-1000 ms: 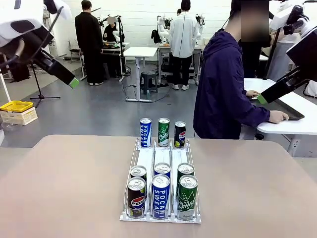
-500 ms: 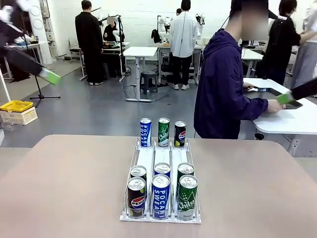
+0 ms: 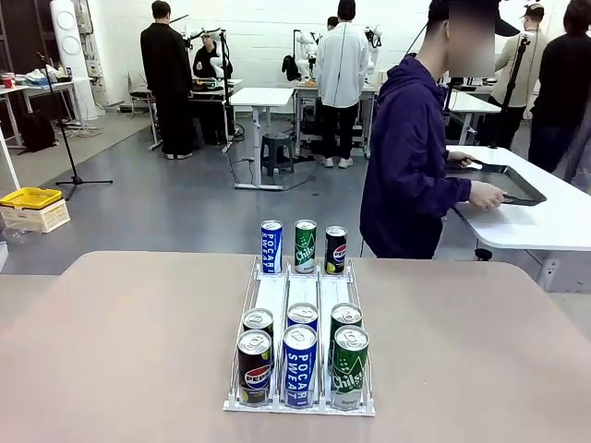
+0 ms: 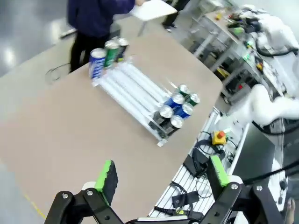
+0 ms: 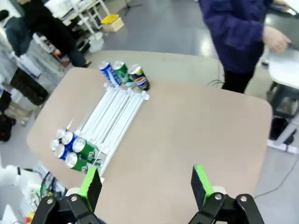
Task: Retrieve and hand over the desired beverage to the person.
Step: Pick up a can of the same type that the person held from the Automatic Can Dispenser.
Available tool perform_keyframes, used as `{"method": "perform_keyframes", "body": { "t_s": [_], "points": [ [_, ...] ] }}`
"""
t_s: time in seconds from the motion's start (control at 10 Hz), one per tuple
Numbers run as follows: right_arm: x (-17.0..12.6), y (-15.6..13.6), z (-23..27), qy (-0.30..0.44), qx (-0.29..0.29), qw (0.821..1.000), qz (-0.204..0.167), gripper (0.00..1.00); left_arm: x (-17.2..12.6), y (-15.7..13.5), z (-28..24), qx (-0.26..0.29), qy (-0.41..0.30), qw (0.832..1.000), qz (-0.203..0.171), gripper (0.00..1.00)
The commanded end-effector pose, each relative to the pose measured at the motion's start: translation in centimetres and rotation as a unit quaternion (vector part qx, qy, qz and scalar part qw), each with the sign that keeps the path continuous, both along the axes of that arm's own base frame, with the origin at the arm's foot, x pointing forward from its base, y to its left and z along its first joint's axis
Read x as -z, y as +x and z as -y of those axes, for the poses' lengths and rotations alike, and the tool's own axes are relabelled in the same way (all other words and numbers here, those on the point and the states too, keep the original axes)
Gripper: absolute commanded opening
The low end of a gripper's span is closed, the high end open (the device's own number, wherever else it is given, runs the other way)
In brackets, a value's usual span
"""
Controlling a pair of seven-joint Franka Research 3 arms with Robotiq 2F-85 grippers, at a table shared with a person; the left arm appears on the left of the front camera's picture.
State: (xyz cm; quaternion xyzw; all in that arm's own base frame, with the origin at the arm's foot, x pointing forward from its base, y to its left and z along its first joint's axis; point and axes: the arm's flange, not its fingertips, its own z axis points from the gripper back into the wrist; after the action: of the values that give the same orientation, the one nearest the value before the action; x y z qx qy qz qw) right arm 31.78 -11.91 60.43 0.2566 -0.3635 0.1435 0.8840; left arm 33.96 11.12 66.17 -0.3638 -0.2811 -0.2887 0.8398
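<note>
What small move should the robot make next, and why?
Probably wait for a sign from the person before lowering either arm. The person faces the side table, not the cans. The left gripper and the right gripper hang open and empty high up, off to either side of the rack, and nothing shows which drink is wanted.

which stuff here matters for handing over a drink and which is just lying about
Job: drink cans, white rack, person in the purple jacket.
Lying about: yellow crate, dark stool, far white table.
</note>
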Motion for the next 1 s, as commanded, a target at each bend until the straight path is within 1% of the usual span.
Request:
{"method": "perform_keyframes", "body": {
  "t_s": [0.0,0.1,0.2,0.3,0.4,0.9],
  "points": [
    [-0.6,-0.7,-0.5,-0.012,0.038,0.999,-0.005,1.0,-0.1,-0.3,0.9,-0.056,0.038,0.998,-0.012,1.0],
    [-0.6,-0.7,-0.7,-0.014,0.042,0.999,-0.007,1.0,-0.4,-0.7,0.7,-0.073,0.05,0.996,-0.01,1.0],
    [-0.7,-0.7,-0.9,-0.016,0.04,0.999,-0.007,1.0,-0.6,-0.8,0.7,-0.082,0.047,0.996,-0.003,1.0],
    [-0.7,-0.7,0.4,-0.016,0.03,0.999,0.0,1.0,-0.1,-1.0,1.3,-0.085,0.053,0.995,0.007,1.0],
    [-0.7,-0.7,0.4,-0.016,0.03,0.999,0.0,1.0,-0.3,-0.2,-0.5,-0.064,0.05,0.997,-0.011,1.0],
    [-0.7,-0.7,0.4,-0.016,0.03,0.999,0.0,1.0,-0.3,-0.2,-0.5,-0.064,0.05,0.997,-0.011,1.0]
  ]
}}
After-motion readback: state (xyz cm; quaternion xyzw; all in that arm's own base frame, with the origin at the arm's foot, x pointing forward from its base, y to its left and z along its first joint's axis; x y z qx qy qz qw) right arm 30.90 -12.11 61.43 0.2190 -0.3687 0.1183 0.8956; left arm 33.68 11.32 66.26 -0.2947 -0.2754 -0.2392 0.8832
